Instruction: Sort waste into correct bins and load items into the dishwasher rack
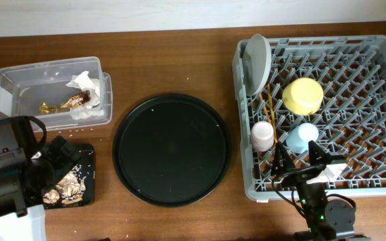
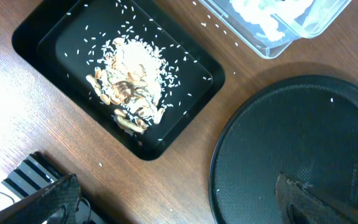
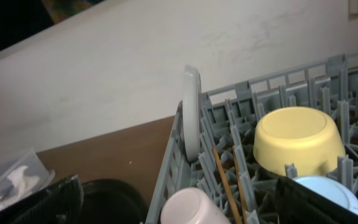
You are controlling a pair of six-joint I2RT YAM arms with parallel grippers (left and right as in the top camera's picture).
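Observation:
The crumpled white napkin [image 1: 86,83] and the gold-brown wrapper [image 1: 64,103] lie in the clear box [image 1: 19,80]. Brown food scraps with rice [image 1: 66,187] lie in the shallow black tray [image 1: 89,175]; they also show in the left wrist view [image 2: 129,87]. The grey rack [image 1: 380,181] holds the upright grey plate [image 1: 258,60], the upturned yellow bowl [image 1: 303,96], the pink cup [image 1: 263,136], the light-blue cup [image 1: 301,137] and the chopsticks [image 1: 271,107]. My left gripper [image 1: 64,155] is open and empty over the black tray. My right gripper [image 1: 299,158] is open and empty at the rack's near edge, above the cups.
A large round black tray [image 1: 171,148] lies between the bins and the rack. Loose rice grains lie on the wood by the black tray [image 2: 42,37]. The clear box's corner [image 2: 272,43] is near the round tray's rim [image 2: 229,137].

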